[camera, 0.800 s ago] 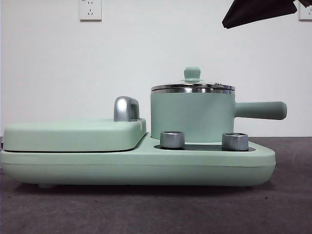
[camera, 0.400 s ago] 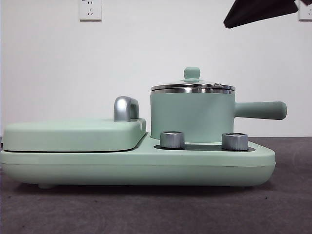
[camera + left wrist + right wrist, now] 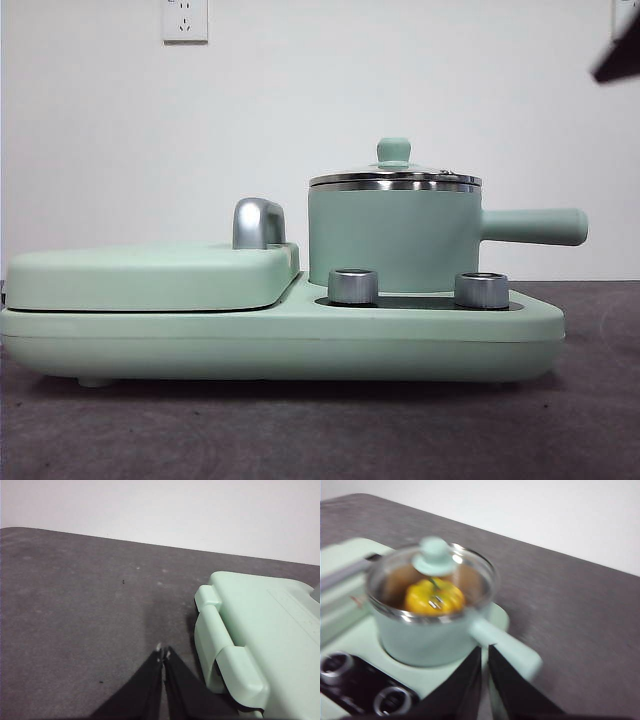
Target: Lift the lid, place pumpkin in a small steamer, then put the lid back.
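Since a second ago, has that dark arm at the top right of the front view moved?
Yes. The dark arm tip has drawn back right, away from the lid, toward the picture's edge.

A plain white wall (image 3: 300,90) is filling the background behind the table. Two white sockets are sitting high on it, one (image 3: 185,20) towards the left, the other (image 3: 624,15) at the right edge, partly cut off. A dark grey, slightly mottled tabletop (image 3: 320,430) is running back to meet the wall. Even, soft light is falling over everything, leaving only faint shadows.
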